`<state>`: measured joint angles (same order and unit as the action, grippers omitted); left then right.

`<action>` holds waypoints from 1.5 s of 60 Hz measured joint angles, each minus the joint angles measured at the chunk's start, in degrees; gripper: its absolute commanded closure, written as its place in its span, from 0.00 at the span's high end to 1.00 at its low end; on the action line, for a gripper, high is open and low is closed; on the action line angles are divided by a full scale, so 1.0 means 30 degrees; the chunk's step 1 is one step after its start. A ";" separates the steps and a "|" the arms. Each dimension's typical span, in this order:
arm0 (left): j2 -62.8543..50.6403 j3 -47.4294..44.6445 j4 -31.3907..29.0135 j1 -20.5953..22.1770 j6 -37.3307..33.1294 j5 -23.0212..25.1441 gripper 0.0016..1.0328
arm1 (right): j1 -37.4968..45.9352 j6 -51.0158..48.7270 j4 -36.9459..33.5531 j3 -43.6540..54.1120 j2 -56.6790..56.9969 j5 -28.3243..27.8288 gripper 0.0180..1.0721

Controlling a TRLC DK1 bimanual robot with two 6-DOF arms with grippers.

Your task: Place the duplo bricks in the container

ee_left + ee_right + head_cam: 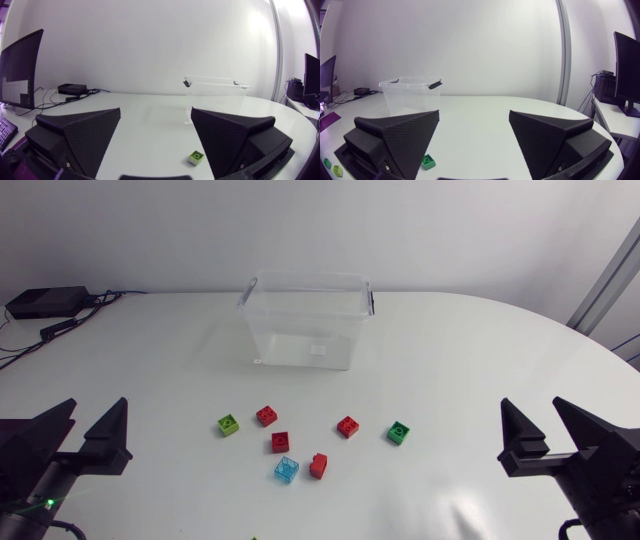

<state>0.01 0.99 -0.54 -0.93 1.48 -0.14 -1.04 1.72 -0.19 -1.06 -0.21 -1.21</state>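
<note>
Looking down from above first: seven duplo bricks lie loose on the white table (480, 360), all on the near side of the clear container (300, 330) and well apart from it. There's a lime-green brick (229, 424), three red bricks (266, 415) spread across the row, a dark green brick (399, 433), and in front a light blue brick (286, 470) just beside a fourth red one (319, 466). That pair is the trouble spot, I reckon: those broad wedge fingers could shove one while closing on the other. The left gripper (96, 408) and right gripper (532, 408) sit at their own sides, both gaping wide and holding nothing. With the cluster in the middle, two arms going in together might well clash.

Over to the left wrist view: the left gripper (156, 112) shows its fingers spread far apart, bare table between them, and a lime-green brick (196, 157) low by one finger. The container (215, 95) stands upright beyond, see-through with dark clips at the rim and no lid. It looks light, so a clipped rim could slide it, and a brick dropped from high up may bounce out.

Right wrist view now: the right gripper (474, 114) is just as wide and just as empty. A dark green brick (428, 161) peeks out beside one finger, and the container (410, 95) stands far ahead, its tall clear walls hard to judge.
</note>
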 measured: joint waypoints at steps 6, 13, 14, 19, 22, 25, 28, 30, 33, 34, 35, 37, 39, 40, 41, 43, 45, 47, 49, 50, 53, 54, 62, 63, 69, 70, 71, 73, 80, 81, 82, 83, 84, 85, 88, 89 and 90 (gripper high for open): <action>0.0000 0.0000 0.0000 0.0000 0.0000 0.0000 0.95 | 0.0000 0.0000 0.0000 0.0000 0.0000 0.0000 0.96; 0.0000 0.0000 0.0000 0.0000 0.0000 0.0000 0.95 | 0.0000 0.0000 0.0000 0.0000 0.0000 0.0000 0.96; 0.0000 0.0000 0.0000 0.0000 0.0000 0.0000 0.95 | 0.0000 0.0000 0.0000 0.0000 0.0000 0.0000 0.96; 0.0000 0.0000 0.0000 0.0000 0.0000 0.0000 0.95 | 0.0000 0.0000 0.0000 0.0000 0.0000 0.0000 0.96; 0.0000 0.0000 0.0000 0.0000 0.0000 0.0000 0.95 | 0.0000 0.0000 0.0000 0.0000 0.0000 0.0000 0.96; 0.0000 0.0000 0.0000 0.0000 0.0000 0.0000 0.95 | -0.0015 0.0007 0.0000 0.0000 0.0000 0.0000 0.96; 0.0000 0.0000 0.0000 0.0000 0.0000 0.0000 0.95 | -0.0015 0.0000 0.0000 0.0000 0.0000 0.0000 0.96; 0.0000 0.0000 0.0000 0.0022 0.0000 0.0000 0.95 | -0.0015 0.0000 0.0000 0.0000 0.0000 0.0000 0.96; 0.0000 0.0000 0.0000 0.0175 0.0000 0.0000 0.95 | -0.0015 0.0007 0.0000 0.0000 0.0000 -0.0007 0.96; 0.0000 0.0000 0.0000 0.0240 0.0000 0.0000 0.95 | -0.0015 0.0000 0.0000 0.0000 0.0007 -0.0007 0.96; 0.0000 0.0000 0.0000 0.0291 0.0000 0.0000 0.95 | -0.0015 0.0007 0.0000 0.0000 0.0007 -0.0015 0.96; 0.0000 0.0000 0.0000 0.0379 0.0000 0.0000 0.95 | -0.0015 0.0000 0.0000 0.0000 0.0000 -0.0015 0.96; 0.0000 0.0000 0.0000 0.0423 -0.0007 0.0000 0.95 | -0.0015 0.0000 0.0000 0.0000 0.0000 -0.0015 0.96; 0.0000 0.0007 0.0000 0.0430 0.0000 0.0000 0.95 | -0.0015 0.0000 0.0007 0.0000 0.0007 -0.0022 0.96; 0.0000 0.0007 0.0000 0.0437 -0.0007 0.0000 0.95 | -0.0022 0.0000 0.0007 0.0000 0.0000 -0.0022 0.96; 0.0000 0.0058 -0.0015 0.0459 -0.0051 0.0007 0.95 | -0.0036 0.0007 0.0007 0.0000 0.0007 -0.0029 0.96; 0.0000 0.0153 -0.0029 0.0466 -0.0058 0.0007 0.95 | -0.0051 0.0000 0.0015 0.0000 0.0000 -0.0029 0.96; 0.0000 0.0306 -0.0036 0.0466 -0.0073 0.0000 0.95 | -0.0073 0.0000 0.0044 0.0000 0.0000 -0.0036 0.96; 0.0000 0.0525 -0.0066 0.0466 -0.0146 0.0000 0.95 | -0.0131 0.0007 0.0073 -0.0007 0.0000 -0.0036 0.96; -0.0007 0.0663 -0.0080 0.0466 -0.0146 -0.0007 0.95 | -0.0138 0.0007 0.0073 -0.0015 0.0007 -0.0058 0.96; -0.0073 0.1137 -0.0131 0.0466 -0.0204 0.0000 0.95 | -0.0153 0.0000 0.0073 -0.0095 0.0000 -0.0102 0.96; -0.0146 0.1370 -0.0160 0.0466 -0.0204 0.0000 0.95 | -0.0175 0.0000 0.0080 -0.0138 0.0000 -0.0095 0.96; -0.1501 0.3322 -0.0452 0.0714 -0.0204 0.0000 0.95 | -0.0270 0.0000 0.0080 -0.0925 -0.0444 -0.0211 0.96; -0.1778 0.3636 -0.0525 0.0780 -0.0204 0.0000 0.95 | -0.0270 0.0007 0.0073 -0.1115 -0.0634 -0.0226 0.96; -0.2980 0.4823 -0.0852 0.1122 -0.0204 0.0000 0.95 | -0.0284 0.0007 0.0073 -0.2062 -0.1843 -0.0342 0.96; -0.3155 0.4962 -0.0874 0.1173 -0.0204 0.0000 0.95 | -0.0284 0.0000 0.0073 -0.2200 -0.2047 -0.0386 0.96; -0.3330 0.5085 -0.0882 0.1231 -0.0197 0.0000 0.95 | -0.0284 0.0000 0.0073 -0.2339 -0.2244 -0.0386 0.96; -0.3781 0.5362 -0.0954 0.1319 -0.0197 0.0000 0.95 | -0.0291 0.0007 0.0073 -0.2645 -0.2696 -0.0452 0.96; -0.5982 0.6411 -0.1421 0.1392 -0.0197 0.0000 0.94 | -0.0335 0.0000 0.0051 -0.3643 -0.4393 -0.0678 0.96; -0.6331 0.6572 -0.1515 0.1392 -0.0197 0.0000 0.94 | -0.0364 0.0000 0.0051 -0.3789 -0.4648 -0.0692 0.96; -0.6696 0.6725 -0.1632 0.1392 -0.0197 0.0000 0.94 | -0.0372 0.0000 0.0022 -0.3949 -0.4925 -0.0758 0.96; -0.7133 0.6921 -0.1770 0.1392 -0.0197 0.0000 0.94 | -0.0379 0.0000 -0.0007 -0.4160 -0.5282 -0.0816 0.96; -0.7490 0.7074 -0.1887 0.1392 -0.0197 0.0000 0.94 | -0.0386 0.0000 -0.0022 -0.4328 -0.5574 -0.0903 0.96; -0.7825 0.7220 -0.2018 0.1392 -0.0197 0.0007 0.94 | -0.0393 0.0000 -0.0036 -0.4503 -0.5858 -0.0991 0.96; -0.8918 0.7701 -0.2324 0.1392 -0.0189 0.0000 0.93 | -0.0393 0.0007 -0.0306 -0.5107 -0.6870 -0.1137 0.96; -0.9238 0.7854 -0.2433 0.1392 -0.0189 0.0007 0.93 | -0.0393 0.0007 -0.0364 -0.5304 -0.7191 -0.1188 0.96; -0.9632 0.8036 -0.2565 0.1392 -0.0189 0.0007 0.93 | -0.0393 0.0000 -0.0408 -0.5530 -0.7606 -0.1239 0.96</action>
<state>-28.88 25.10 -8.23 3.25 0.91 -0.12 -2.22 1.72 -1.41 -17.65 -23.03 -4.93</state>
